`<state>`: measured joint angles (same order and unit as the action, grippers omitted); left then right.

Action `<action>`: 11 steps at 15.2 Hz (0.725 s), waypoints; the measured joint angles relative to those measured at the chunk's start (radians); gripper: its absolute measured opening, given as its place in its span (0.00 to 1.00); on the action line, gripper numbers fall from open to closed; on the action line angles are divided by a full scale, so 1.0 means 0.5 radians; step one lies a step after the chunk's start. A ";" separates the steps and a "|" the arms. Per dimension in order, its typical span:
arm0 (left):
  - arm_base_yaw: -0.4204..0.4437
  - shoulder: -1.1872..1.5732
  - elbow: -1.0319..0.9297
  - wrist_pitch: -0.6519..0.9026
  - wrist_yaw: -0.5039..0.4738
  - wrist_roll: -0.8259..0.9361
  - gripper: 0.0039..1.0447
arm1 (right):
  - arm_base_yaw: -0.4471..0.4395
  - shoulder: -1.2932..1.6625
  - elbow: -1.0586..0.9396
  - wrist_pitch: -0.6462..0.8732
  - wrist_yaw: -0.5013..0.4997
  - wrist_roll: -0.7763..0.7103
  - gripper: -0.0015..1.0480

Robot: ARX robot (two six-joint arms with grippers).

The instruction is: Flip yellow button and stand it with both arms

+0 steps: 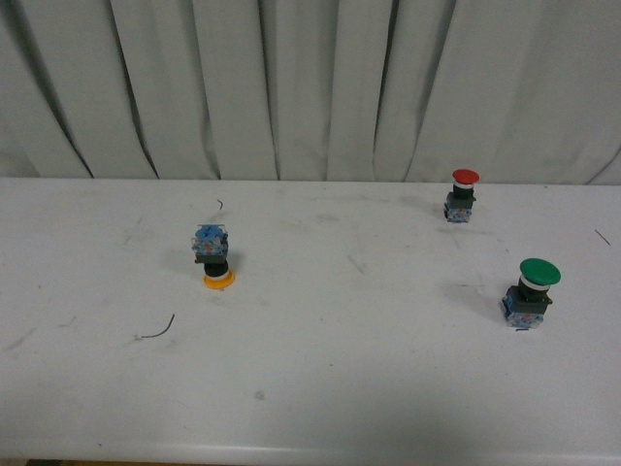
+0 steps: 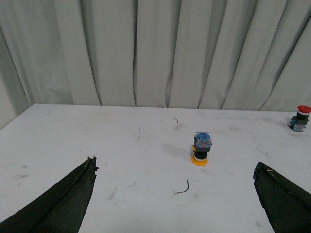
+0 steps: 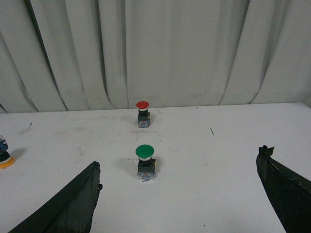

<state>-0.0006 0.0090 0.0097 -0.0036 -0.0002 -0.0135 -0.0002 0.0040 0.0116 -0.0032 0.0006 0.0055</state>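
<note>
The yellow button (image 1: 213,256) stands upside down on the white table, its yellow cap on the surface and its blue base on top, left of centre in the front view. It also shows in the left wrist view (image 2: 201,149), ahead of my open, empty left gripper (image 2: 177,194) and well apart from it. A sliver of it shows at the edge of the right wrist view (image 3: 4,156). My right gripper (image 3: 180,194) is open and empty, with nothing between its black fingers (image 3: 73,204). Neither arm shows in the front view.
A red-capped switch (image 1: 463,195) stands upright at the back right. A larger green-capped switch (image 1: 531,291) stands upright nearer on the right, just ahead of my right gripper (image 3: 145,162). A thin dark wire scrap (image 1: 158,330) lies near the yellow button. Grey curtains hang behind the table.
</note>
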 joint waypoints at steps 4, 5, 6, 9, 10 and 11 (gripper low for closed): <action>0.000 0.000 0.000 0.000 0.000 0.000 0.94 | 0.000 0.000 0.000 0.000 0.000 0.000 0.94; 0.000 0.000 0.000 0.000 0.000 0.000 0.94 | 0.000 0.000 0.000 0.000 0.000 0.000 0.94; 0.000 0.000 0.000 0.000 0.000 0.000 0.94 | 0.000 0.000 0.000 0.000 0.000 0.000 0.94; 0.000 0.000 0.000 0.000 0.000 0.000 0.94 | 0.000 0.000 0.000 0.000 0.000 0.000 0.94; 0.000 0.000 0.000 0.000 0.000 0.000 0.94 | 0.000 0.000 0.000 0.000 0.000 0.000 0.94; 0.000 0.000 0.000 0.000 0.000 0.000 0.94 | 0.000 0.000 0.000 0.000 0.000 0.000 0.94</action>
<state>-0.0006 0.0090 0.0097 -0.0036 -0.0002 -0.0135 -0.0002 0.0040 0.0116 -0.0032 0.0006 0.0055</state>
